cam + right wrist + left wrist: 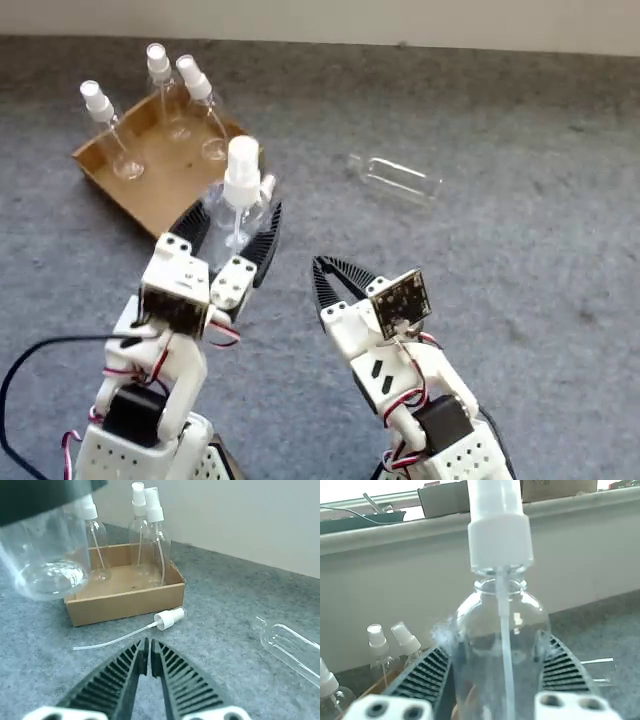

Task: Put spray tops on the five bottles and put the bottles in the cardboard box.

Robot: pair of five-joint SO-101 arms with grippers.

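My left gripper (238,215) is shut on a clear bottle (238,200) with a white spray top (499,530), holding it upright above the carpet by the cardboard box's (110,185) near corner. In the left wrist view its ribbed fingers (427,677) press both sides of the bottle (500,645). Three capped bottles (165,90) stand in the box. A loose spray top (170,617) with its tube lies in front of the box (125,602). An uncapped bottle (400,178) lies on its side to the right. My right gripper (320,275) is shut and holds nothing (149,647).
Grey carpet covers the table. A pale wall runs along the far edge. The carpet to the right of the lying bottle (290,645) is bare. The held bottle (47,555) hangs between my right gripper and the box.
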